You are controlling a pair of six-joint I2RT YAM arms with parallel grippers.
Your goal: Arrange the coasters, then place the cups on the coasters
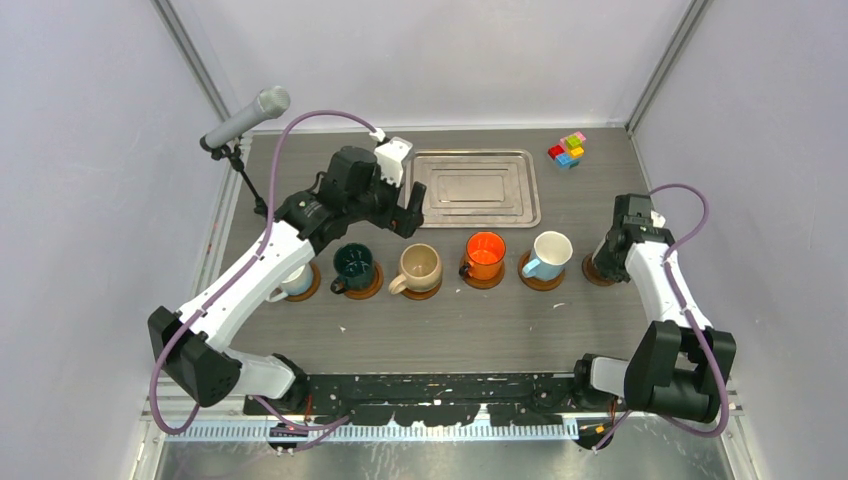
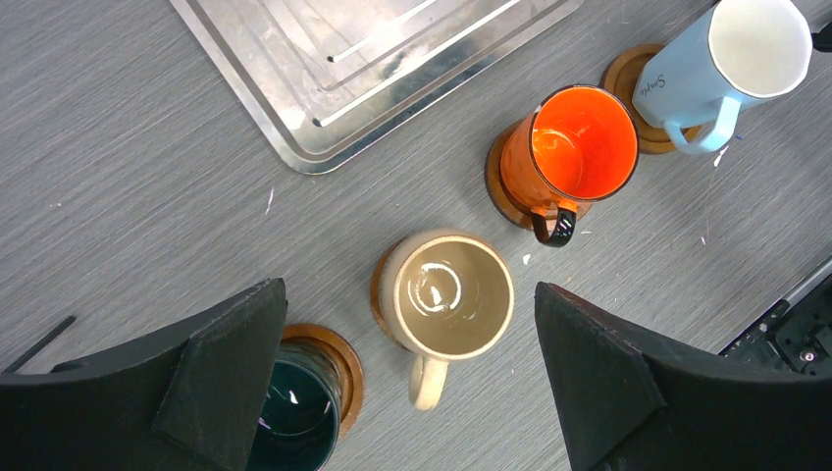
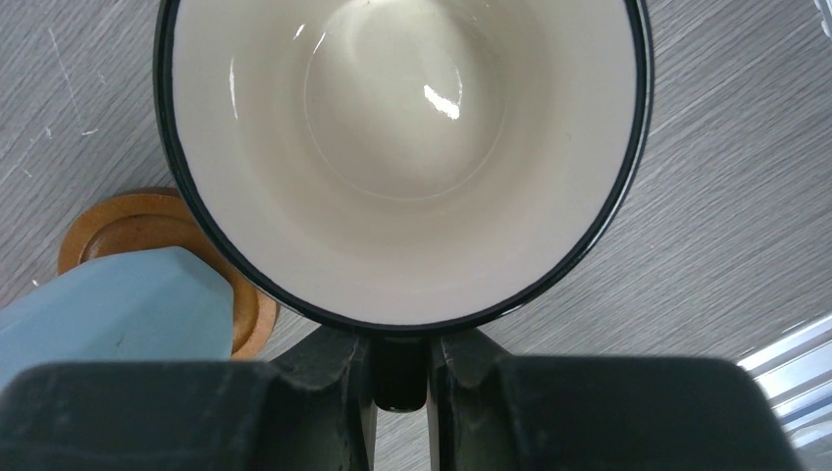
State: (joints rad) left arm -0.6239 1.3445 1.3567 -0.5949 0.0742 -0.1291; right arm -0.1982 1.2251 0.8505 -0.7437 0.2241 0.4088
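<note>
Top view: five cups sit on coasters, sixth coaster just under right claw; left wrist: left claw wide, empty, above beige cup; right wrist: right claw clamps white cup by its handle, not yet released.

arms: white links, black joints | cables: purple | left tool fingers: black

Glossy glaze glinting inside the beige cup and the orange cup; the coasters under them look smooth brown wood. Next to them, the tray is dull brushed metal, the table matt grey woodgrain, lightly scratched.
</note>
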